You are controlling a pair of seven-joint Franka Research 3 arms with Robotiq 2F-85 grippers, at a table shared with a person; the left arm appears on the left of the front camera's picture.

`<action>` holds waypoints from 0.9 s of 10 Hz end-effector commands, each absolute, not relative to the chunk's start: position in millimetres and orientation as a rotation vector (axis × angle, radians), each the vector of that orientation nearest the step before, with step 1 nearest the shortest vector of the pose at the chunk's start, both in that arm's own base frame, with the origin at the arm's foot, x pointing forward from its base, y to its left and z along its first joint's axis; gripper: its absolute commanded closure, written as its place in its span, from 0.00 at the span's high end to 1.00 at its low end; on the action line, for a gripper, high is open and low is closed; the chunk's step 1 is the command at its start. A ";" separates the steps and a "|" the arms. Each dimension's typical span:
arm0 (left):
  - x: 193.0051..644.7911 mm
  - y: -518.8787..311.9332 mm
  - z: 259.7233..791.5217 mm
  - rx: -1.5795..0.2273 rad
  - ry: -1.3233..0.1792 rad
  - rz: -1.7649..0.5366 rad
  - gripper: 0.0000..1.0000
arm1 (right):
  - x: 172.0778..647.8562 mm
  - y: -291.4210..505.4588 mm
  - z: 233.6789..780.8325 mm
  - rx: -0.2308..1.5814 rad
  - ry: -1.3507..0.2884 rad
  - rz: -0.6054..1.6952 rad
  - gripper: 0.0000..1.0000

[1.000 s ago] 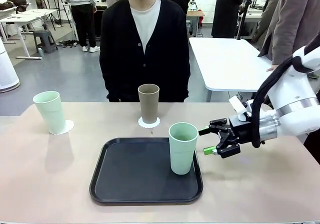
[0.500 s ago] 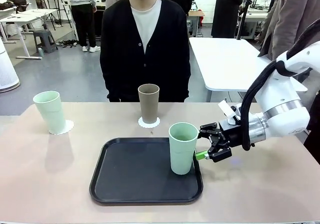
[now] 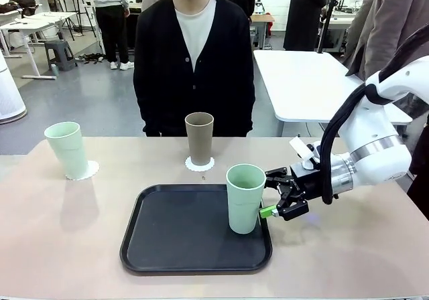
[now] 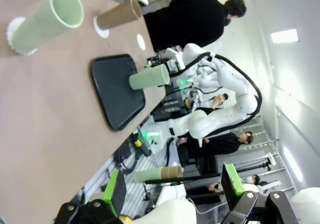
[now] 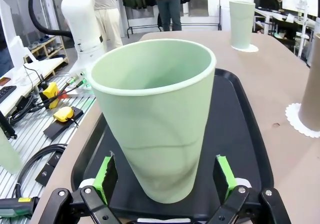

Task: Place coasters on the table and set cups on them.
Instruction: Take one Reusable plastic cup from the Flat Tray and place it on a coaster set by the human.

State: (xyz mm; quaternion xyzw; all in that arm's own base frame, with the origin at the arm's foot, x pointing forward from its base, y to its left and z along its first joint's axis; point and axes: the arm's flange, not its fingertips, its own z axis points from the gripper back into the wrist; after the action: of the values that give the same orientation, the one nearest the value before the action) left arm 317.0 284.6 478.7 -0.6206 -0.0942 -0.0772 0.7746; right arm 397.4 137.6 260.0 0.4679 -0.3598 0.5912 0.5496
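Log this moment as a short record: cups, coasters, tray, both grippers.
cup on tray: mint cup upright at the right edge of the black tray
cups on coasters: mint cup far left on a coaster; tan cup on a coaster beyond the tray
third coaster: bare on the table
right gripper: open, pads either side of the tray cup, no grip yet
left gripper: open, empty, off the table

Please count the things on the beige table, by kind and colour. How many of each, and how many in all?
Mint green cups: 2
Tan-brown cup: 1
White coasters: 3
Black tray: 1
Total: 7
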 end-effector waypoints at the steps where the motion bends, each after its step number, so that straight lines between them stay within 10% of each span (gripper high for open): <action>1: 313.8 288.5 482.5 -1.351 -0.217 -0.171 1.00 | 399.3 141.6 258.8 1.130 -0.838 1.430 1.00; 9: 313.8 288.5 482.5 -1.351 -0.217 -0.171 1.00 | 402.6 170.1 252.6 1.158 -0.820 1.481 1.00</action>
State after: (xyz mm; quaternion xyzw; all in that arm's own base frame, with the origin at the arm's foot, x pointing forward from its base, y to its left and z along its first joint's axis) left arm 317.1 284.5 478.7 -0.6206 -0.0942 -0.0773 0.7746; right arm 399.5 166.7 257.1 0.4843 -0.3447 0.6094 0.5246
